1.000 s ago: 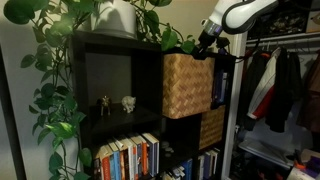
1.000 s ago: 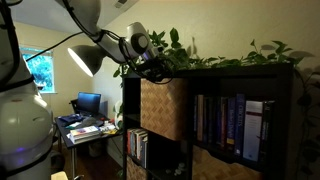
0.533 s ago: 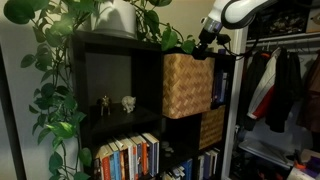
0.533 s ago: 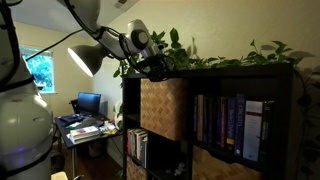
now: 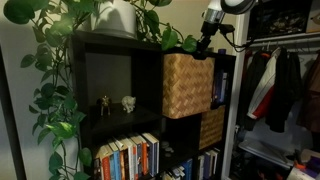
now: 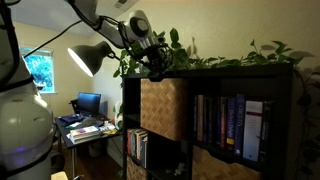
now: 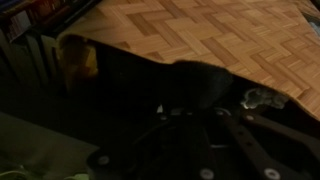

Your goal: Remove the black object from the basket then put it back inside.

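Note:
The large tan wicker basket (image 5: pixel 187 85) (image 6: pixel 163 108) fills an upper cube of the dark shelf. My gripper (image 5: pixel 204 45) (image 6: pixel 155 70) hangs at the front of its open top, about level with the shelf's top board. In the wrist view the basket's chequered wall (image 7: pixel 200 35) runs across the top. Below it a black object (image 7: pixel 195 80) shows as a dark shape between my shut jaws (image 7: pixel 195 112). Everything there is very dark, so the object's outline is unclear. In both exterior views the black object cannot be made out.
A smaller, darker basket (image 5: pixel 211 127) sits in the cube diagonally below. Books (image 5: pixel 128 158) (image 6: pixel 230 125) fill other cubes, and small figurines (image 5: pixel 128 102) stand in the open one. Leafy vines (image 5: pixel 60 60) trail over the shelf. Clothes (image 5: pixel 280 85) hang beside it. A lamp (image 6: pixel 85 58) stands behind the arm.
The jaws have gone from open to shut at the basket's top, and the wrist has lifted a little. The basket has not moved.

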You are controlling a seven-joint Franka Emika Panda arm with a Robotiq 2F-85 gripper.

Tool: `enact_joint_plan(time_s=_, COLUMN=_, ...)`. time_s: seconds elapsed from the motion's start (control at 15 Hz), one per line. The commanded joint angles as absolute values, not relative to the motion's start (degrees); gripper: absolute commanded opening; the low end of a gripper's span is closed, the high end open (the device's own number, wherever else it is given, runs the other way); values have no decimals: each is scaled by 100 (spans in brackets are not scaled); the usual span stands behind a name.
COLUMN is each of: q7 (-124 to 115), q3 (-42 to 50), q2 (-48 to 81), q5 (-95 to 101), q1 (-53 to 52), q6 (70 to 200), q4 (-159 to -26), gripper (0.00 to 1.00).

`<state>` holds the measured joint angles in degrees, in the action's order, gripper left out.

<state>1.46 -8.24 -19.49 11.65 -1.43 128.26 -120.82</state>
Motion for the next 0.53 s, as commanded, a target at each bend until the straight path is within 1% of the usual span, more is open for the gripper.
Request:
enact_joint_plan(time_s=0.0, q7=-79, q3=-805, q2=-2044, q5=1263, q1=-160, q6=12183, q4=-11632, gripper=7)
enact_joint_plan(time_s=0.2, q7=-287, q3=-853, q2=-2018, q5=1488, q1=-103, q6=11882, q4=-11272, gripper=7)
enact_joint_plan(time_s=0.47, q7=-667, q3=-900, q2=-1966, q5=2118, q1=44, q6=11912, q4=-11014, gripper=7)
